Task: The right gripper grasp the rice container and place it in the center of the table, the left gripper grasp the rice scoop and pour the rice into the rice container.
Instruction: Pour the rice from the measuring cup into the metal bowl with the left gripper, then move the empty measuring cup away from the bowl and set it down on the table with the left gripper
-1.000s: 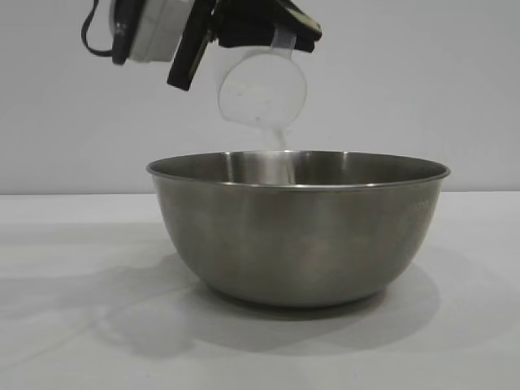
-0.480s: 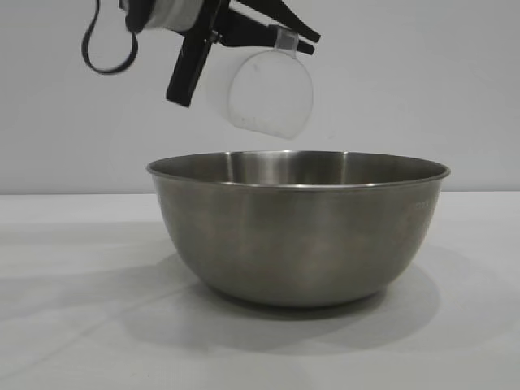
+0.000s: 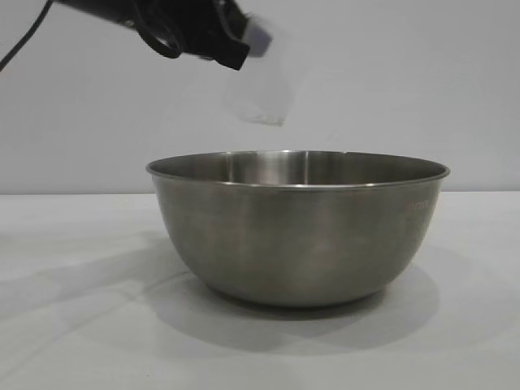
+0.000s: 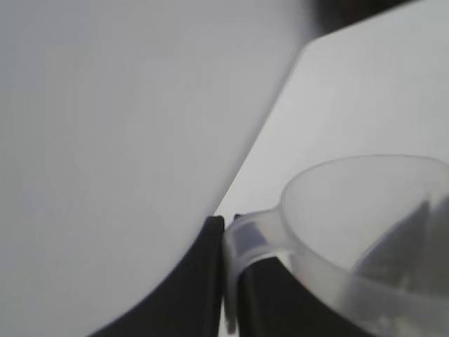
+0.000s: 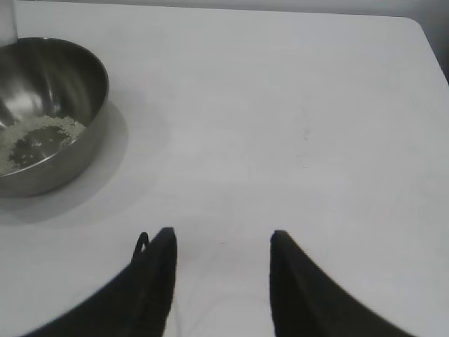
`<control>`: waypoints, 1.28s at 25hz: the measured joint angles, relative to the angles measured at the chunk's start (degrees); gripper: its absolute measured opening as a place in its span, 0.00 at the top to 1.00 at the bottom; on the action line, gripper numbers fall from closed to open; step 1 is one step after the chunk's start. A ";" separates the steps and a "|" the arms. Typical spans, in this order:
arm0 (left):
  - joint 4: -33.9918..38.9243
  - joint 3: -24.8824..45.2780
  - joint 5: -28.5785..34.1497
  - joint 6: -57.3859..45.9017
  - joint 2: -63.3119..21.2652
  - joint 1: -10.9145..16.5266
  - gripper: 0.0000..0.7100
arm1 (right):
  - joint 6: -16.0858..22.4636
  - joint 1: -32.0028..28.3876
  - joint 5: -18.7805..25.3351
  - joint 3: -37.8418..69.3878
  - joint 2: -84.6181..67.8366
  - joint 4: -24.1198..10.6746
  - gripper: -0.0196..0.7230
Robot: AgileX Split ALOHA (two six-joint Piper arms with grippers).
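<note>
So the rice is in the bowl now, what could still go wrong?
The left gripper holds the rice scoop only by its handle, above the rice container; a slip could drop it in. Stray grains might fall onto the table instead of joining the rice.

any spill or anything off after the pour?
Nothing stands out. The rice lies inside the rice container, which stands upright on the table; no grains show on the cloth. The left gripper holds the rice scoop above the container. The right gripper waits open, apart from it.
</note>
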 joint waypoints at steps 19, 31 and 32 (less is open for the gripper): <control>-3.34 8.92 -3.42 -4.22 11.99 4.78 0.87 | 0.00 0.00 0.00 0.00 0.00 0.00 0.62; -12.39 14.64 -3.51 -5.84 7.64 5.62 0.87 | 0.00 0.00 0.00 0.00 0.00 0.00 0.62; -12.69 14.64 -3.51 -6.09 7.09 6.47 0.87 | 0.00 0.00 0.00 0.00 0.00 0.00 0.62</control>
